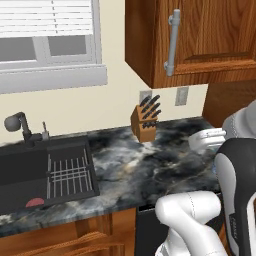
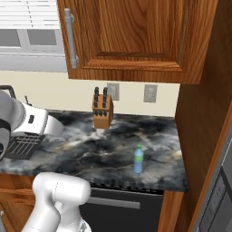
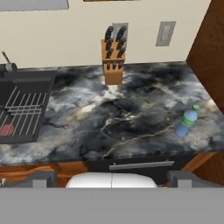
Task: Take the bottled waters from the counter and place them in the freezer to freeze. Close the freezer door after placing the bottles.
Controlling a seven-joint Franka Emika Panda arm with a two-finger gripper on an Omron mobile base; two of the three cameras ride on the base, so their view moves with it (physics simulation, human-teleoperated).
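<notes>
One bottle [image 3: 187,121] upright on counter [image 3: 131,118] | knife block [image 3: 113,61] by wall | sink [image 3: 22,109] well apart | pincer [image 3: 112,177] wide open, empty

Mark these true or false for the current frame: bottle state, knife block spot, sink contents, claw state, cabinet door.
1. The blue-green bottle stands upright on the counter. True.
2. The knife block sits at the counter's front edge. False: it stands at the back, by the wall.
3. A wire rack lies in the sink. True.
4. The claw is shut on the bottle. False: it is open and holds nothing; the bottle stands apart on the counter.
5. The upper cabinet door hangs open. False: it is closed.
</notes>
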